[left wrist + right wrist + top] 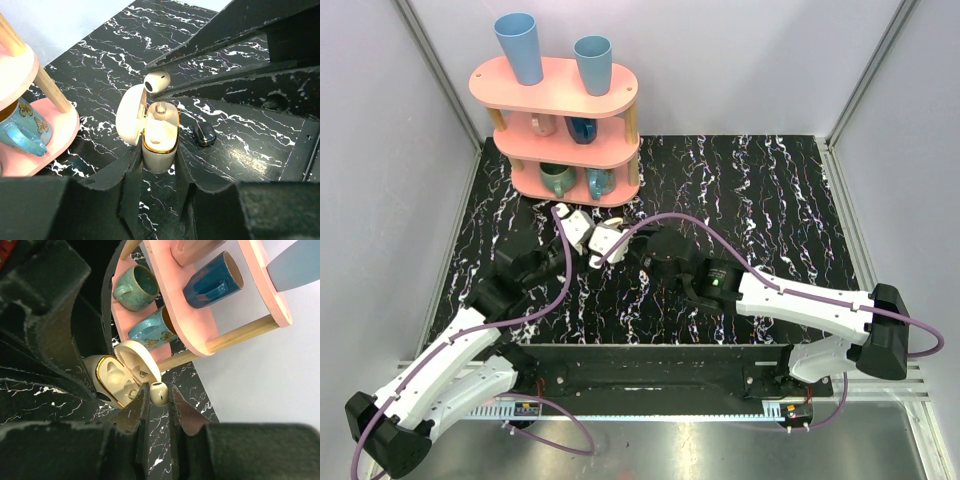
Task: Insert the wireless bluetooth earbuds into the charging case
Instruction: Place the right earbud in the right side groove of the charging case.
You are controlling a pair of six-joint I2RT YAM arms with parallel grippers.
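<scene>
Black bench (pixel 770 200), veined white in a marble pattern, is noted, with a pink tiered rack (pixel 560 90) of glazed cups at its far left. The left gripper (pixel 157 157) is closed on the base of the charging case (pixel 160 140), a smooth cream rounded shell with a gilt rim, held upright, its lid swung open to one side. The right gripper (pixel 159 401) is clamped on one earbud (pixel 156 81), a glossy cream nub, held just above the open wells. A short straight descent is judged necessary. The second earbud cannot be located. A small black object (pixel 204 134) lies beside the case
</scene>
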